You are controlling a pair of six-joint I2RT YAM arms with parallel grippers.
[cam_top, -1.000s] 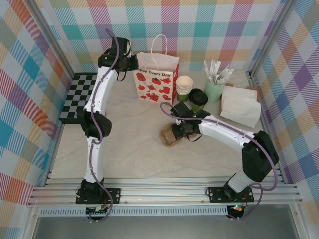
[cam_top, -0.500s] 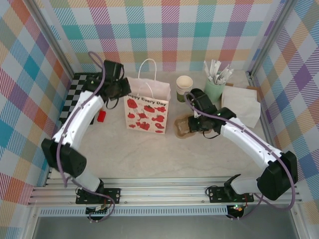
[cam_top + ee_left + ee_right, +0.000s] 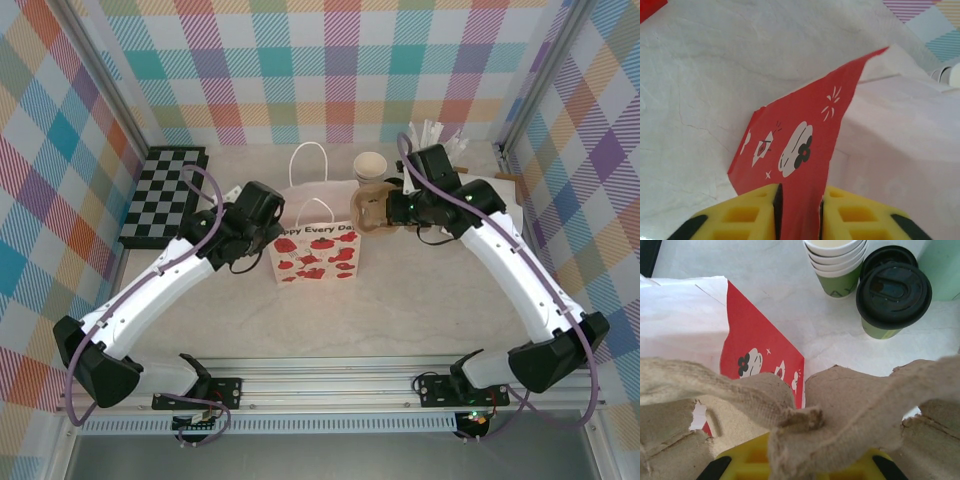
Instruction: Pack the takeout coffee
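Two arms lean over the table [image 3: 420,300]. The left hand [image 3: 798,195] has the red side of the paper bag [image 3: 318,250] running between its fingers; I cannot tell whether it is pinching the paper. The right hand [image 3: 391,211] is pressed together on a brown cardboard cup tray [image 3: 368,210], held up just beside the bag's top. Beyond the tray the lidded coffee [image 3: 894,290] stands upright on the table, close beside a stack of open cups [image 3: 836,260].
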